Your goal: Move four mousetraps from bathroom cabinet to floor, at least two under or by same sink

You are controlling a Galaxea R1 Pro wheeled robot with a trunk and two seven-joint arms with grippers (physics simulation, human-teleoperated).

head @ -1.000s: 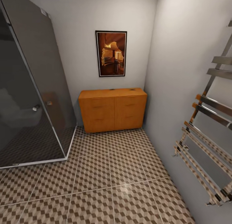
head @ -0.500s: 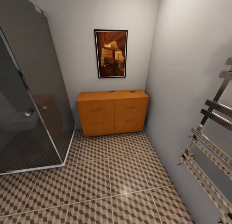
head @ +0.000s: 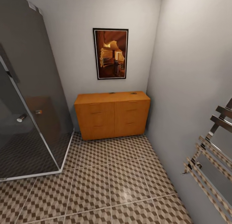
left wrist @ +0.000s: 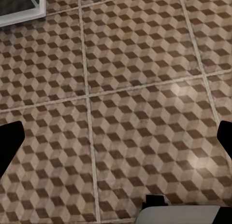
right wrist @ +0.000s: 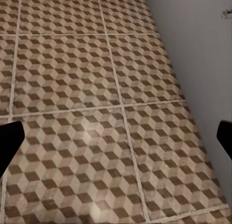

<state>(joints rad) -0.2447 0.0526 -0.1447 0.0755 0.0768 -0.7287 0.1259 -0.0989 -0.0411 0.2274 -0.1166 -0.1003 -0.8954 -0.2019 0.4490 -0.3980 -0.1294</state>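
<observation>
The cabinet point(head: 112, 114) sits against the far wall, long side running crossways, well ahead of both grippers. Two small dark specks on top, too tiny to call. Left gripper point(left wrist: 116, 137) and right gripper point(right wrist: 116, 137) both hang spread apart over the bathroom floor point(head: 125, 182); neither arm's obviously nearer.

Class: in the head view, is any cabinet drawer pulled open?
No: every drawer front on the cabinet sits flush and closed.

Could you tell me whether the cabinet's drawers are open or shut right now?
Shut: every drawer front on the cabinet sits flush, with none pulled out.
</observation>
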